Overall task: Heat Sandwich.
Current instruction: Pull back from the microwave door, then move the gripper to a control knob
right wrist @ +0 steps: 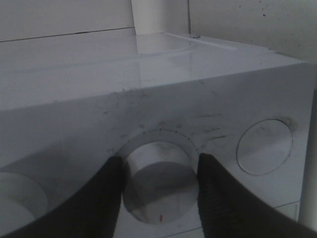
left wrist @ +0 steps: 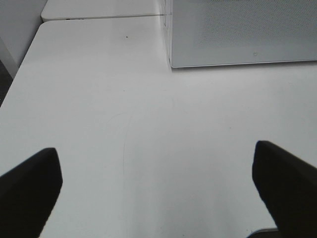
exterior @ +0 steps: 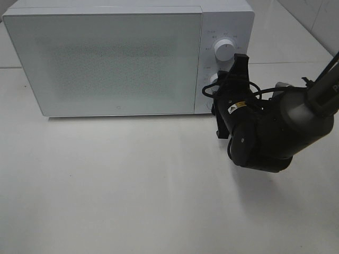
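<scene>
The sandwich shows in no view. The white box-shaped microwave oven (exterior: 106,58) at the back edge of the white bench (exterior: 106,201) has its frosted door shut. The head view and the right wrist view show the right gripper (right wrist: 159,161) with its jaws clamped on a round white dial (right wrist: 158,191). The left wrist view alone shows the left gripper (left wrist: 154,151) — jaws wide apart over the bench.

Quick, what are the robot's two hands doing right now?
The left gripper is open, holding nothing.
The right gripper is closed on the microwave knob.
</scene>
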{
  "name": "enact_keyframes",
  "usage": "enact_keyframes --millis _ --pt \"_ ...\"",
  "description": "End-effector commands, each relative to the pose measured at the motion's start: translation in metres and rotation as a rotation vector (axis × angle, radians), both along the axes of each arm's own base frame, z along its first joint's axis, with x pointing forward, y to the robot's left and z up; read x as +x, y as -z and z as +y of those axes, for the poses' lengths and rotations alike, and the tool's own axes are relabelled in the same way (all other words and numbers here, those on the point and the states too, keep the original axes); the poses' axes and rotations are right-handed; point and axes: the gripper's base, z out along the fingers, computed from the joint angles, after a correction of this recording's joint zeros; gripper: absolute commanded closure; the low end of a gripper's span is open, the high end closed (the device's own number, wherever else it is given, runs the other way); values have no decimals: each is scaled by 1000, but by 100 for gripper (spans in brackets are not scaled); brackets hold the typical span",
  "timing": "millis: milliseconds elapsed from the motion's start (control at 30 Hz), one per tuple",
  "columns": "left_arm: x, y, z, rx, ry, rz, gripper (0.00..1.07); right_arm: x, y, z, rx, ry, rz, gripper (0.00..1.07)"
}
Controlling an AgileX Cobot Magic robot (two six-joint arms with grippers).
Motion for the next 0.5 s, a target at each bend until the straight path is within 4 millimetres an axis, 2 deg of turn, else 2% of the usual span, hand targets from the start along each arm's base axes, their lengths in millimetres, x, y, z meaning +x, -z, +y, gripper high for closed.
enact_keyframes --millis 33,233,500 --pt "-3 0 0 -3 -3 -32 7 3 -11 6 1 -44 -83 100" --pt "-3 0 0 -3 -3 -32 7 3 -11 6 -11 -46 -83 98" --pt "-3 0 0 -3 -3 -32 7 3 -11 6 -17 -48 -79 89"
